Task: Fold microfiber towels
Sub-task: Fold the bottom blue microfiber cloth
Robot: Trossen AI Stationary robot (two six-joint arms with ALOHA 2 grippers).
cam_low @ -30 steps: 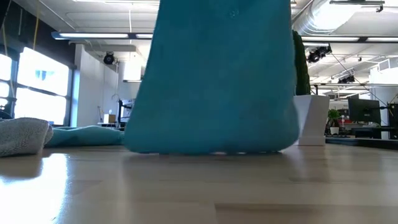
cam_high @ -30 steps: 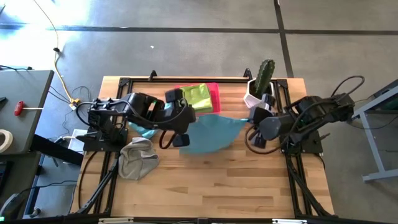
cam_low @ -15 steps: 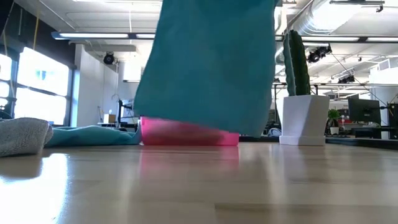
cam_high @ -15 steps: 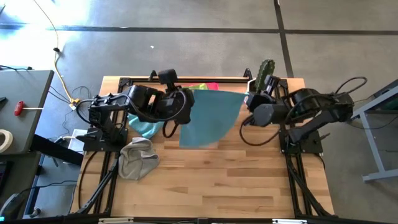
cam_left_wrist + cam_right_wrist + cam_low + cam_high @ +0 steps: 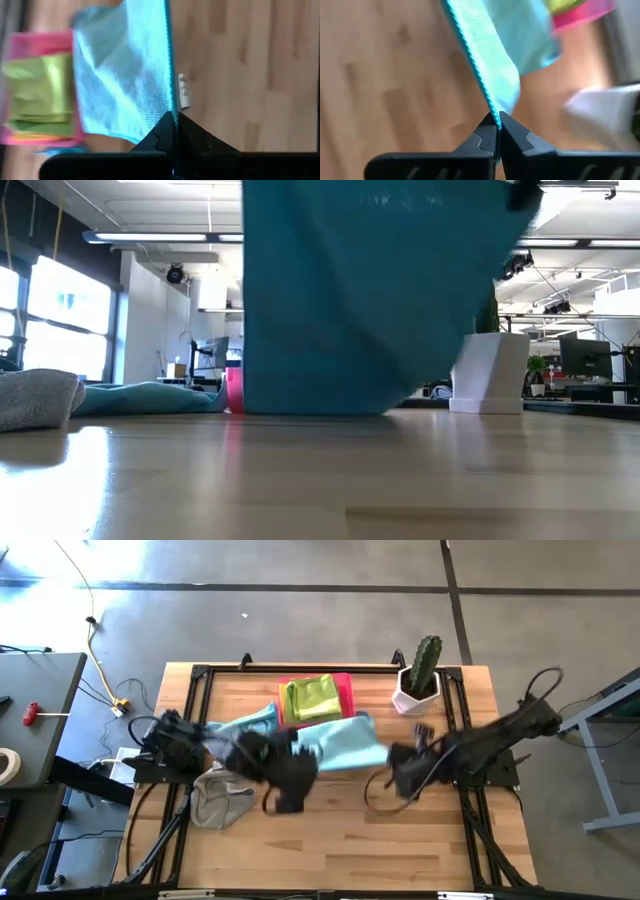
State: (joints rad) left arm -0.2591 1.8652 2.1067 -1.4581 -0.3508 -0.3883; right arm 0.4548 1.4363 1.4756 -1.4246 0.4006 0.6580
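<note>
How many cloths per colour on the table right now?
Teal: 2, one held up by both claws, one lying at the left
Lime green: 1, on the pink tray
Grey: 1, crumpled
Total: 4; any others under the green one can't be counted.

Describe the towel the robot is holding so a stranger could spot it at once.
On the wooden table, look just in front of the pink tray. The teal towel hangs stretched between the left pincer and the right pincer; the other teal towel lies loose.
</note>
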